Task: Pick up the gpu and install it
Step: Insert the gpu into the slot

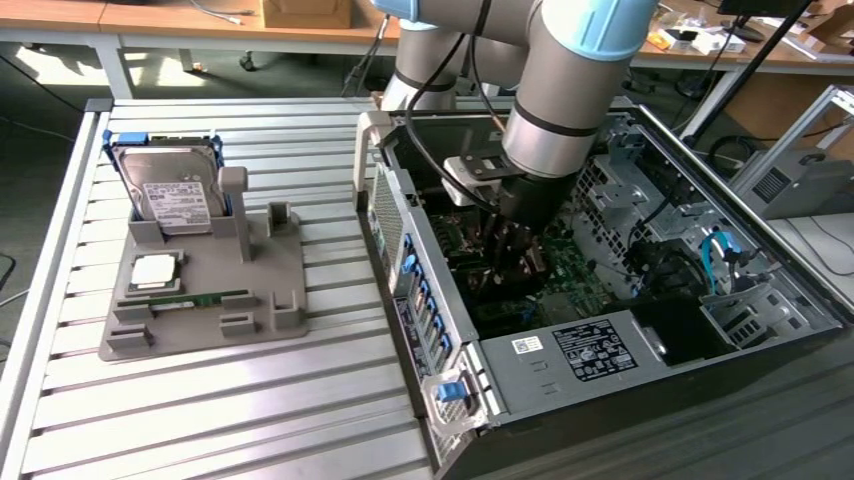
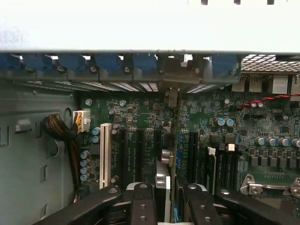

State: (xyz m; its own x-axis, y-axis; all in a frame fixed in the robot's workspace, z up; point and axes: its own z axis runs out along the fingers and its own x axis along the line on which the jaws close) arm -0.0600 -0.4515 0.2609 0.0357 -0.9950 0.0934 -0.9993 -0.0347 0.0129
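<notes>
One gripper (image 2: 171,201) pinching gpu (image 2: 174,140) edge-on, w/ card upright over motherboard (image 2: 136,122) slots.

The arm descends steeply from above, its grey and light-blue segments leading to a near-vertical wrist. The tool (image 1: 514,262) points straight down. In the wrist view its two black fingers (image 2: 140,206) stand partly closed, one on either side of a thin upright card edge, the gpu (image 2: 174,154), gripping it between them.
</notes>
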